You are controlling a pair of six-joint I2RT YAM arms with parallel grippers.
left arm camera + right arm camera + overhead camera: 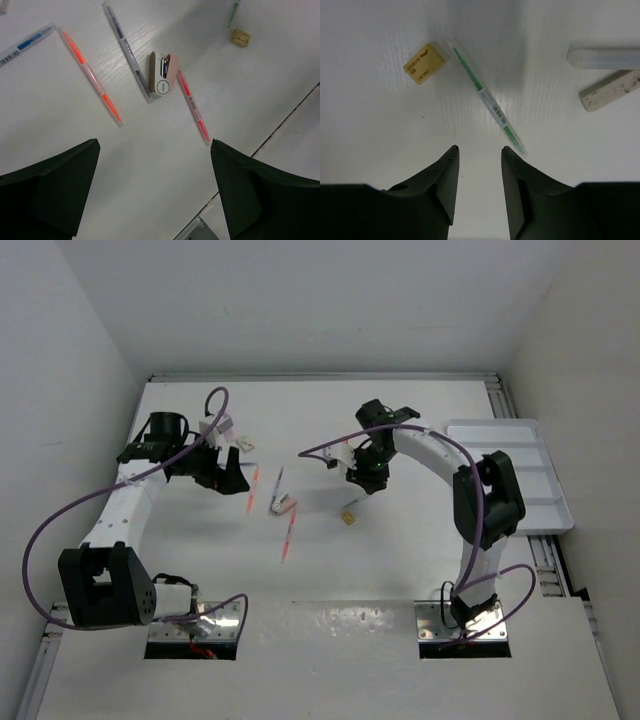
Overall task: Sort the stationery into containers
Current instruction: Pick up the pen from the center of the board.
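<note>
While the white table carried a divided white tray at its right edge, the stationery lay scattered mid-table, well apart from it. The left gripper hung with its jaws spread wide, gripping nothing, above two orange-red pens, a purple-grey pen and a small stapler lying against that pen. The right gripper had its jaws partly parted and empty, close to one end of the pale green pen, which lay flat on the table. A tan eraser rested just beside the pen's other end, and a speckled grey-white block lay off to the side.
</note>
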